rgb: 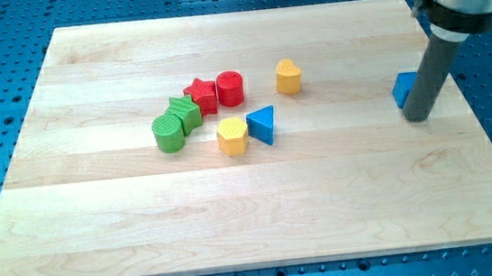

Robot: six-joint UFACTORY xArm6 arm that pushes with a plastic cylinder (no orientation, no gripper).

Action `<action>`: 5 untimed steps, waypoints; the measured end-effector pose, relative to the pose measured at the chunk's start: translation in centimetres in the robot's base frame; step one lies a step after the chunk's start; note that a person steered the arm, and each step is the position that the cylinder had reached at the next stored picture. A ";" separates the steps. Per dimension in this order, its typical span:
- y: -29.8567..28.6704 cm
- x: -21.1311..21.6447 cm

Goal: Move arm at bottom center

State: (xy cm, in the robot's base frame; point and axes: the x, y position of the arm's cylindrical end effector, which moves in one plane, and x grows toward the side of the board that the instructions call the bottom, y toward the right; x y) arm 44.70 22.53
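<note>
At the time of inspection my tip (417, 118) stood on the wooden board (236, 220) near the view's right edge, roughly at mid-height, touching or just beside a blue block (402, 88) that was partly hidden behind the rod, so its shape could not be made out. The arm carried no jaws at all, only the straight rod, so there was nothing spread or pressed together to record. The remaining blocks sat well apart from the tip, clustered left of centre: a red star (200, 95), a red cylinder (230, 88), a green star (186, 113), a green cylinder (169, 133), a yellow hexagon (232, 136), a blue triangle (263, 125), and a yellow heart-like block (288, 76) slightly to their right. The destination, the bottom centre of the board, lay bare toward the view's bottom, below the cluster. In my judgement the step had not begun. To do it well, the tip should draw away from the blue block toward the view's bottom first, then sweep leftward along the lower strip, passing well below the yellow hexagon and blue triangle so that no block is disturbed.
</note>
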 end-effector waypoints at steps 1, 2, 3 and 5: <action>0.0 5.5; -0.2 6.4; -0.2 6.4; -8.7 10.8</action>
State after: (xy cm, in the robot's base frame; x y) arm 55.49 13.81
